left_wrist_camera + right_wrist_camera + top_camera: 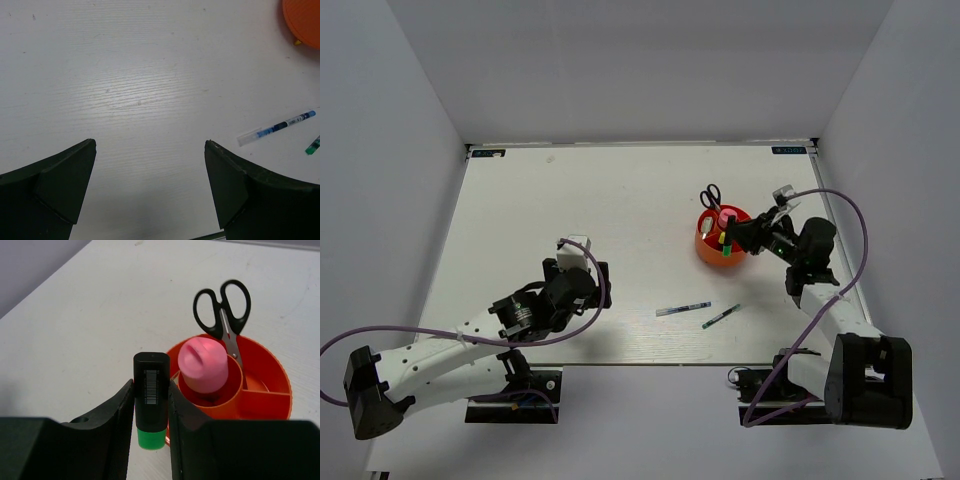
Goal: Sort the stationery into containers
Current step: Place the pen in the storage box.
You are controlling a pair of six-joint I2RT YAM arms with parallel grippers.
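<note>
Noted green highlighter (151, 407) pinched mid-barrel in right gripper (151, 385), lower centre of frame, just left of orange cup (272, 360). Judged light, rigid, smooth plastic; slip-prone, so best gripped across flat sides. Found left gripper (150, 150) spread wide, empty.

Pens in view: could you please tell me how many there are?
2: a blue-white pen lies near the table's front edge, a green pen just right of it. The orange cup could hide more.
</note>
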